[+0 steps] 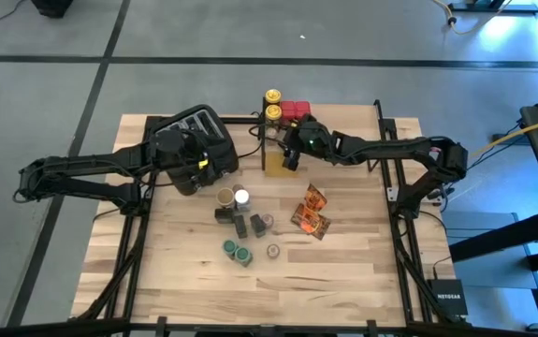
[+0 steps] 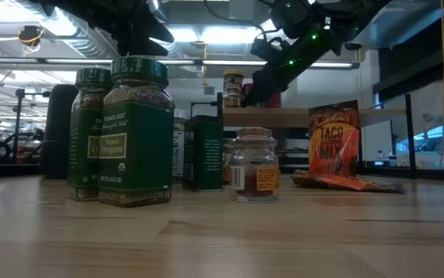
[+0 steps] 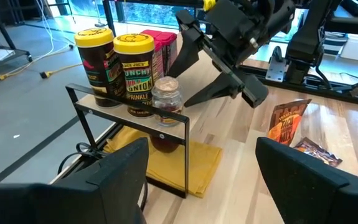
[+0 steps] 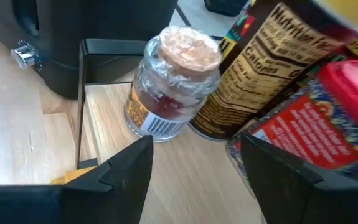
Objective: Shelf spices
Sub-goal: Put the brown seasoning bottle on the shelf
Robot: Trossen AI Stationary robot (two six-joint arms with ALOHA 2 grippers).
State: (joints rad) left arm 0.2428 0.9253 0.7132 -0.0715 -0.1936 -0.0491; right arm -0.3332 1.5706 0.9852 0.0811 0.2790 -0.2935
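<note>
the shelf (image 1: pixel 278 140) stands at the far middle of the wooden surface (image 1: pixel 362 262), just beside the black toaster (image 1: pixel 198 126) on its left, so little room is left between the two. its pale plank rides on thin black legs, with a yellow cloth (image 3: pixel 185 158) lying under it. at the plank's left end stand two dark jars with yellow lids (image 3: pixel 132 74), red tins (image 3: pixel 160 43) to the right of them, and a small clear cork-topped jar (image 4: pixel 172 84) of reddish spice right at the front corner, close to the edge rail. the rest of the plank toward the right is bare.

the right claw (image 1: pixel 290 154) hangs over the shelf's front edge just beside the cork-topped jar, its fingers (image 4: pixel 126 165) spread and pinching nothing. the left claw (image 1: pixel 201 173) hovers in front of the toaster, fingers (image 3: pixel 119 171) spread wide and empty, facing the shelf's left end.

on the open surface in front, well apart from the shelf, the remaining spices cluster: green-lidded jars (image 2: pixel 133 131), a dark tin (image 2: pixel 203 153), a small glass jar (image 2: pixel 254 166), a white-lidded (image 1: pixel 241 197) and a tan-lidded jar (image 1: pixel 225 196). orange taco mix packets (image 1: pixel 312 213) lie to the right of them. the near part and right side of the surface are open.
</note>
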